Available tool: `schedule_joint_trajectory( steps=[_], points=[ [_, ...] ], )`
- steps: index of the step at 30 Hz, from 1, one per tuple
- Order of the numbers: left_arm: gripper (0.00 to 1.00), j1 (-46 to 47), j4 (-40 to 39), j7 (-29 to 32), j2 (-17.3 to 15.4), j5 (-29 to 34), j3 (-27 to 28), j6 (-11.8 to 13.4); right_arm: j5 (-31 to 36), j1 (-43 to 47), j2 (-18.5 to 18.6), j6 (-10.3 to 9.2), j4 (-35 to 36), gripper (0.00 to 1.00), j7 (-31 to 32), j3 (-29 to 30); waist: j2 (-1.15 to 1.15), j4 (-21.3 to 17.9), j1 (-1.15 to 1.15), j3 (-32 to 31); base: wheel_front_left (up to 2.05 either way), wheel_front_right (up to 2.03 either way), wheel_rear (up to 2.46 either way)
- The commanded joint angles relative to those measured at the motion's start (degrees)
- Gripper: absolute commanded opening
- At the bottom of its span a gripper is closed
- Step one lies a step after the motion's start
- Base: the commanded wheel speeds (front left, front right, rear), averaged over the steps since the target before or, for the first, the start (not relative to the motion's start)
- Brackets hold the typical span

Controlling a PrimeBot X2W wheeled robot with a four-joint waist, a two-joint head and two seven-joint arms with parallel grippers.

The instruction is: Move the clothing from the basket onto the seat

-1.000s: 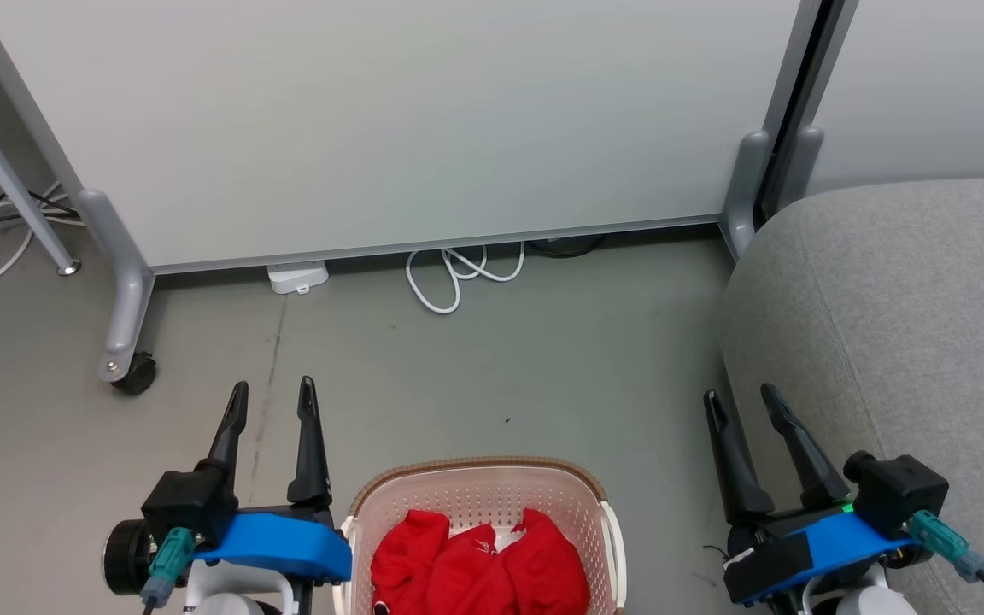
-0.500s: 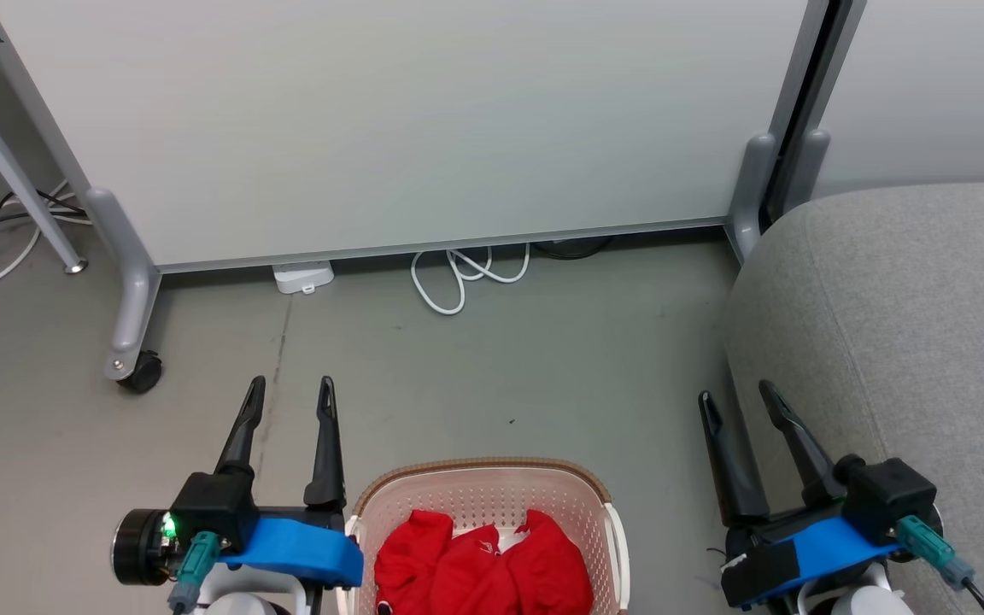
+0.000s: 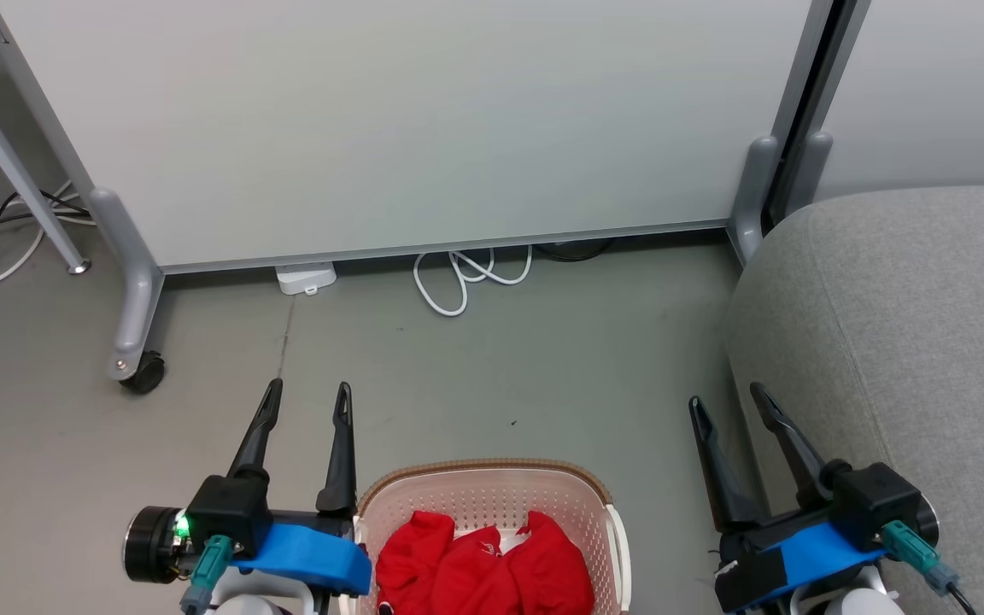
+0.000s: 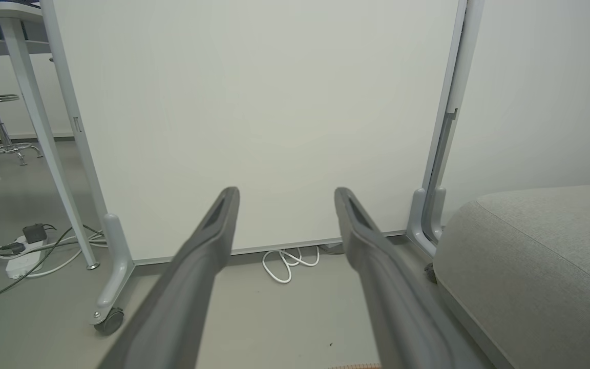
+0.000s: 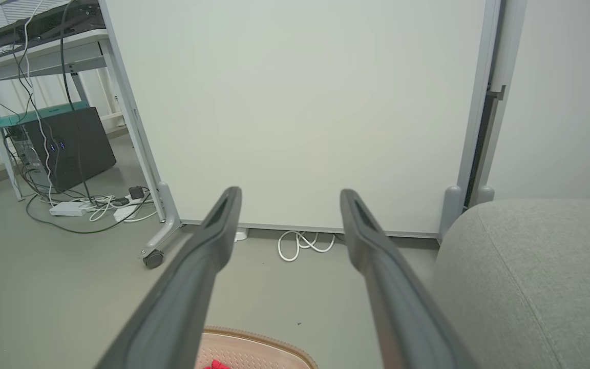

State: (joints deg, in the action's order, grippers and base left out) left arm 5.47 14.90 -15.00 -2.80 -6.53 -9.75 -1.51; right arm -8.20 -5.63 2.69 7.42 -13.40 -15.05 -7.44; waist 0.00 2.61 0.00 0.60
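The left gripper (image 3: 308, 389) hung with its two long, dark, tapering fingers spread apart and nothing between them, and the right gripper (image 3: 724, 396) stood the same way, fingers splayed wide and empty. Between the two grippers, close beside the base of the left one and further from the right one, sat the basket (image 3: 483, 469), a pale pink perforated plastic tub with rounded corners and a brown woven-look rim. The clothing (image 3: 482, 571) lay crumpled inside it, behind the fingertips of both grippers. It was soft bright red fabric bunched into rounded folds, with a sliver of white showing among them. Neither gripper touched the fabric. The seat (image 3: 910, 342) bulged just to the right of the right gripper, a large rounded form upholstered in light grey woven cloth with a faint seam running across it. Ahead of both sets of fingertips stretched the smooth grey floor (image 3: 492, 376), then a flat pale panel (image 3: 424, 128) on grey metal legs (image 3: 129, 290), one ending in a black caster (image 3: 143, 374), with a looped white cable (image 3: 458, 278) lying under the panel's lower edge
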Motion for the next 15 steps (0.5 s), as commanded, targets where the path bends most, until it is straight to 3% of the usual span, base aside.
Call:
schedule_joint_trajectory(
  steps=[1,15],
  points=[
    [1.00,0.47,0.26,-0.28,-0.17,-0.46,0.05,-0.08,-0.18,-0.23,0.36,0.12,-0.13,1.00,-0.20,-0.04,0.00,0.00,0.00,-0.03,0.00,0.00,0.00],
    [1.00,0.75,2.08,-0.23,-0.16,-2.40,-0.21,-0.58,-0.06,-0.16,0.35,0.12,-0.77,1.00,-0.20,0.64,0.00,0.04,0.00,-0.14,0.00,0.00,0.00]
  ],
)
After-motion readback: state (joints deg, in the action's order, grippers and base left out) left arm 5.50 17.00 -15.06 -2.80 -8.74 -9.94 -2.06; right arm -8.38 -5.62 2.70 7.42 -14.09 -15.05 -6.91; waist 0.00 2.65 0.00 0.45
